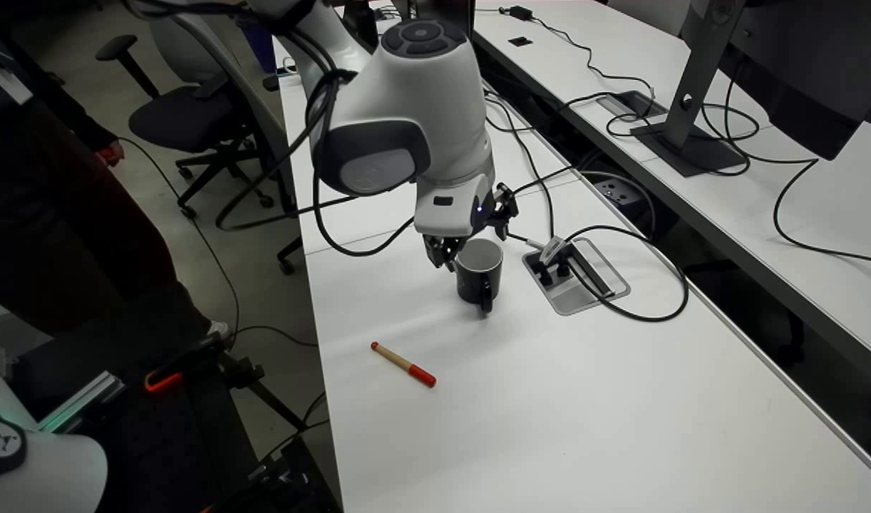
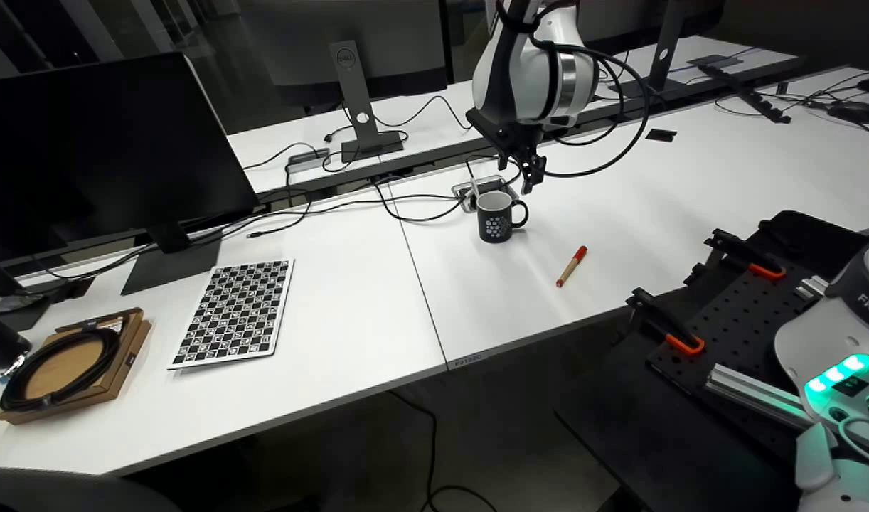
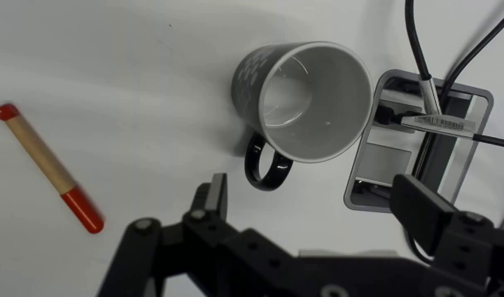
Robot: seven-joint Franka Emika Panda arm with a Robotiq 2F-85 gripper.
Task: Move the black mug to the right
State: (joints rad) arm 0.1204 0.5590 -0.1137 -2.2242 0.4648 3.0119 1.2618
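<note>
Black mug [image 2: 493,220] standing upright on a long white bench [image 1: 585,413], near a metal socket box [image 3: 386,163] set into the surface, with a robot arm [image 1: 442,121] reaching over it.

In an exterior view, a large dark monitor [image 2: 114,135] stands farther along the bench; in front of it lies a black-and-white checkered board [image 2: 239,309], and toward that end sits a cardboard box [image 2: 65,375] bearing a coiled cable [image 2: 22,403].

Below the arm, the black gripper [image 3: 311,181] hangs near the mug with its two fingers [image 3: 417,210] spread wide; bench surface shows through the gap between them, and in the wrist view both stand clear of the mug.

Black leads [image 3: 415,39] run from the socket box. The mug is just beside it, pale grey inside, with a light honeycomb-like pattern on its dark outer wall; in the wrist view its glossy handle [image 3: 283,170] points toward the gripper. A marker [image 1: 404,365] with a wood-coloured barrel and red ends lies near the mug, apart from it.

Lettering: the robot's base [image 2: 833,334] reads FRA, cut off by the edge of the view. A farther monitor's stand [image 2: 356,89] carries a round DELL badge [image 2: 345,57]. A white tag [image 3: 439,123] on one lead has a barcode, its characters too small to read.
</note>
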